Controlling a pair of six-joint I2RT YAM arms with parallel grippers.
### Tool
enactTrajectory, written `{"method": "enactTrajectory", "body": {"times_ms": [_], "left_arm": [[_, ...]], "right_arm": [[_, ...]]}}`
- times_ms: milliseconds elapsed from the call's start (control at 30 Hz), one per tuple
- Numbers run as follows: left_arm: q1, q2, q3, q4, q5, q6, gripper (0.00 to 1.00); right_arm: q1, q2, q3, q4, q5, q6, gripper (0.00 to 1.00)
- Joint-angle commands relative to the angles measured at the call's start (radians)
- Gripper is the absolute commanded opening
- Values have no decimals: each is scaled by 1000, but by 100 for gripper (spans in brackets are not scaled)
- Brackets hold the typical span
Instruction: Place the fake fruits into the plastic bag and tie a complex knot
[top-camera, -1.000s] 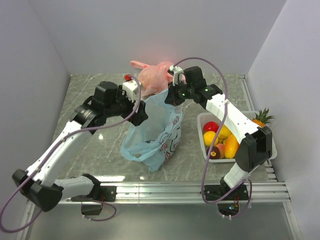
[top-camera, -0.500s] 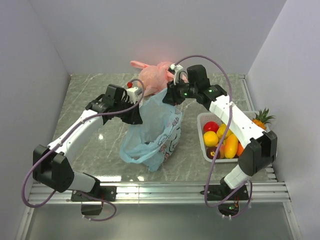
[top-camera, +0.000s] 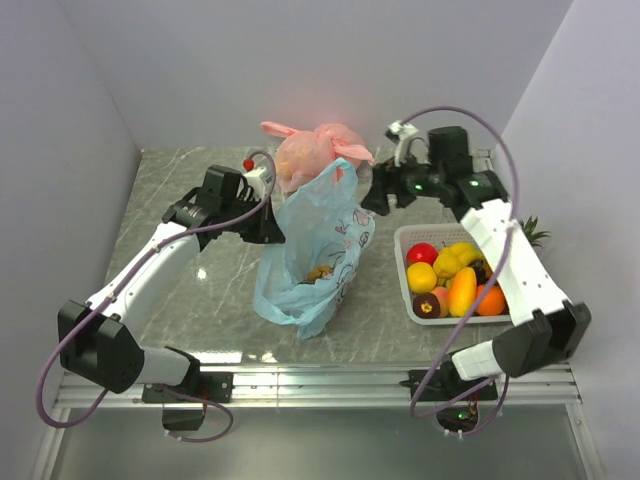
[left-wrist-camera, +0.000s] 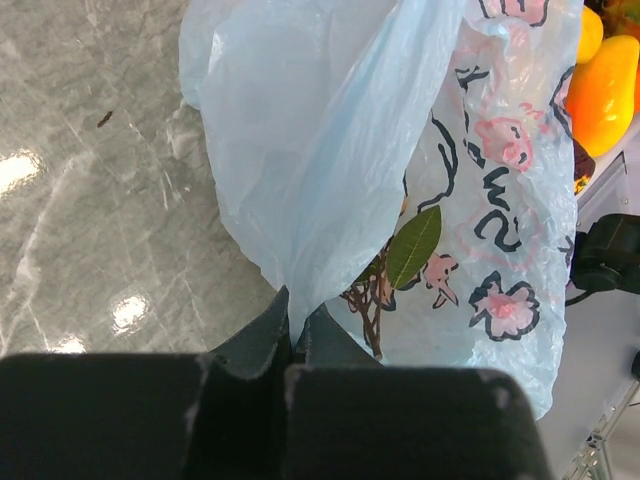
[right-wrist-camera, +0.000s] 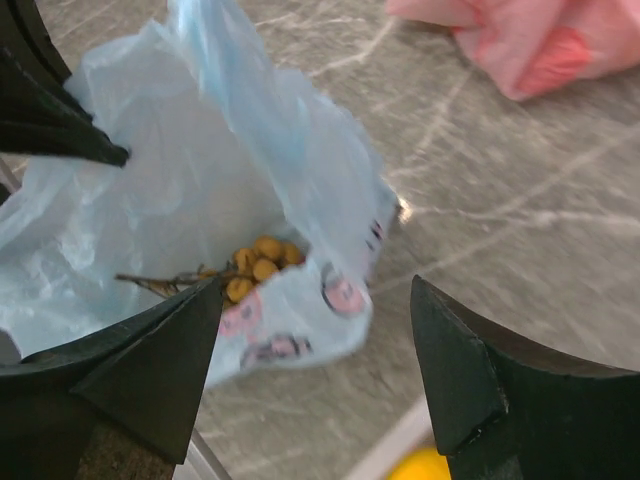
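The light-blue plastic bag (top-camera: 318, 245) stands mid-table with its mouth gaping. My left gripper (top-camera: 274, 228) is shut on the bag's left rim; in the left wrist view the film (left-wrist-camera: 330, 150) runs pinched between the closed jaws of that gripper (left-wrist-camera: 297, 318). My right gripper (top-camera: 376, 197) hangs open just right of the bag's top, holding nothing; its wrist view looks between the spread jaws of the gripper (right-wrist-camera: 315, 287) into the bag (right-wrist-camera: 200, 190). A twig of small yellow-brown fruits (right-wrist-camera: 258, 262) lies inside. More fake fruits (top-camera: 450, 278) fill a basket; a pineapple (top-camera: 530, 232) sits in its back right corner.
A white basket (top-camera: 403, 236) stands at the right, beside the right arm. A pink-orange knotted bag (top-camera: 318, 150) sits against the back wall, just behind the blue bag. Grey walls close in the left, back and right sides. A metal rail runs along the near edge.
My left gripper closed on the bag's left rim. My right gripper let go of the bag, opened and swung away to the right. The bag's mouth spread wider.
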Motion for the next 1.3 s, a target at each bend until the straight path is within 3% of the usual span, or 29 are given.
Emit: {"method": "enactTrajectory", "body": {"times_ms": [0, 233, 333, 367, 467, 600, 767, 967, 1067, 1267], "left_arm": [[3, -5, 28, 18, 16, -13, 0], [3, 5, 20, 28, 19, -8, 0], [3, 7, 17, 31, 22, -5, 0], [3, 8, 17, 31, 24, -5, 1], [3, 12, 23, 22, 30, 0, 0], [3, 15, 28, 13, 30, 9, 0], [6, 8, 13, 22, 41, 12, 0], [8, 4, 13, 30, 53, 7, 0], [10, 7, 13, 44, 51, 4, 0], [11, 21, 19, 53, 48, 0, 0]], "right_arm": [[-86, -95, 44, -205, -48, -147, 82], [-264, -95, 57, -652, 32, -449, 82], [-357, -153, -12, -650, 144, -451, 85], [-391, -168, -38, -638, 160, -460, 99], [-512, -160, -1, -617, 242, -443, 99], [-669, -92, 99, -578, 360, -248, 100], [-815, -80, 46, -455, 469, -91, 100], [-890, -6, 20, -312, 590, 104, 100], [-912, 32, 20, -292, 566, 218, 100], [-912, -17, -107, -64, 634, 363, 99]]}}
